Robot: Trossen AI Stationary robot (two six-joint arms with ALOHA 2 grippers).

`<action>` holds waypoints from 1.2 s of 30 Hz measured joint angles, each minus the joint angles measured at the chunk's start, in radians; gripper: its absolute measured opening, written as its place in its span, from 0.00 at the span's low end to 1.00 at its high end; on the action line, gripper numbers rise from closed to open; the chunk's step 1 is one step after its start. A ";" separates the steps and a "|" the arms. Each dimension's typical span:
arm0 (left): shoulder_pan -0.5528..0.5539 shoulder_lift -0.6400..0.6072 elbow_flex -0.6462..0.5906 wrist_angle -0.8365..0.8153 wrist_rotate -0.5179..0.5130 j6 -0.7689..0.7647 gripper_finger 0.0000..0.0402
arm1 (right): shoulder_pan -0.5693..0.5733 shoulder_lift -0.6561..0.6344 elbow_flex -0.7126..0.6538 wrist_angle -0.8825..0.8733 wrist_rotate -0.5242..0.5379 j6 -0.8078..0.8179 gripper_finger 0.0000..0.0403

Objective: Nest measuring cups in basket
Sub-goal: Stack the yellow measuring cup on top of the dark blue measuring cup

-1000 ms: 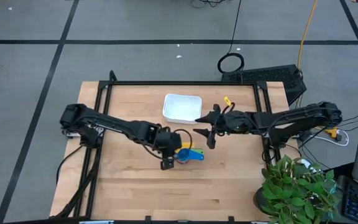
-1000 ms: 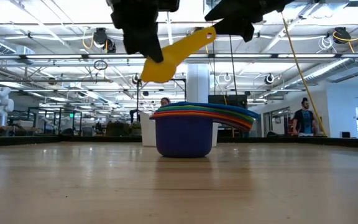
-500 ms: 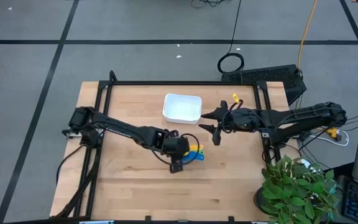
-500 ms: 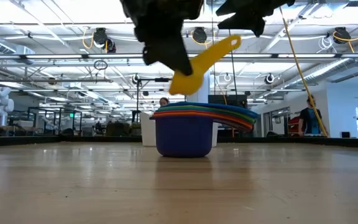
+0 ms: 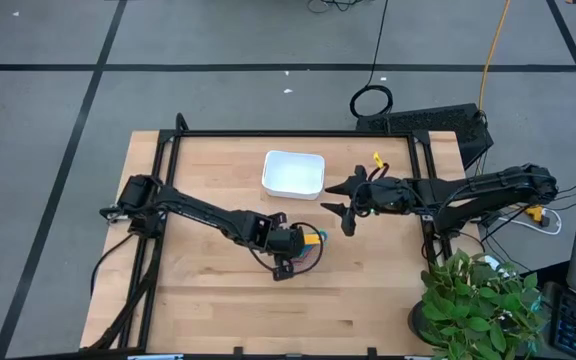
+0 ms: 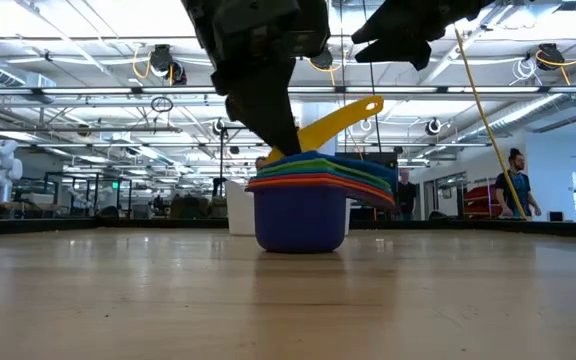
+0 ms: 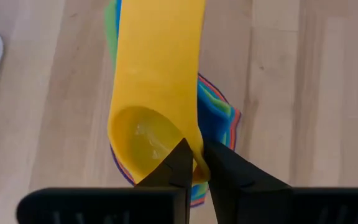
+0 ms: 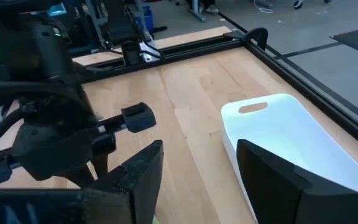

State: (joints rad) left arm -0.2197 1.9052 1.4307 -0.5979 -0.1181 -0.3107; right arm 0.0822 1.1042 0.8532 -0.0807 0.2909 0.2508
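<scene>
Measuring cups point(image 6: 303, 205) are sitting as one nested stack on the wooden table point(image 5: 208, 300), near the middle, on the near side of the basket point(image 5: 293, 173) and apart from it. Navy cup at the bottom, its round bowl standing upright on the wood; above it coloured rims are layering in red, orange, green, teal and blue, their flat handles fanning out to the right in the low view and drooping slightly.

Yellow cup point(image 7: 157, 93) is the topmost piece. Bowl is resting low at the stack's top, long flat handle running up and away at a tilt, pointing up-right in the low view. Bowl interior glossy, open side showing toward the wrist camera.

Left gripper point(image 7: 194, 163) is over the stack, its two dark fingers pinched together on the rim of the yellow bowl, holding it.

Basket is lying far of centre on the table, white, shallow, rounded corners, one slot handle visible at an end wall in the right wrist view. Nothing is lying inside it.

Right gripper point(image 5: 340, 203) is hanging above the table just right of the basket, fingers half open, holding nothing.

People are standing in the room beyond the table.
</scene>
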 joint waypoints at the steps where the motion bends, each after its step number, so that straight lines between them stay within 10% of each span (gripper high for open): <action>1: 0.000 -0.001 0.000 0.004 0.015 0.003 0.10 | 0.000 0.000 0.000 0.001 0.000 0.002 0.49; 13: 0.001 -0.001 0.000 0.019 0.028 0.014 0.13 | 0.000 0.000 0.000 0.001 0.000 0.003 0.49; 29: -0.003 -0.001 0.078 -0.041 0.163 0.029 0.50 | 0.000 0.000 0.000 0.001 -0.006 0.002 0.49; 36: -0.052 -0.148 0.106 -0.088 0.123 0.139 0.46 | 0.108 0.004 -0.001 0.007 0.001 -0.088 0.49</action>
State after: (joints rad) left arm -0.2716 1.7575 1.5363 -0.6861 0.0048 -0.1718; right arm 0.1904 1.1082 0.8524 -0.0735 0.2921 0.1626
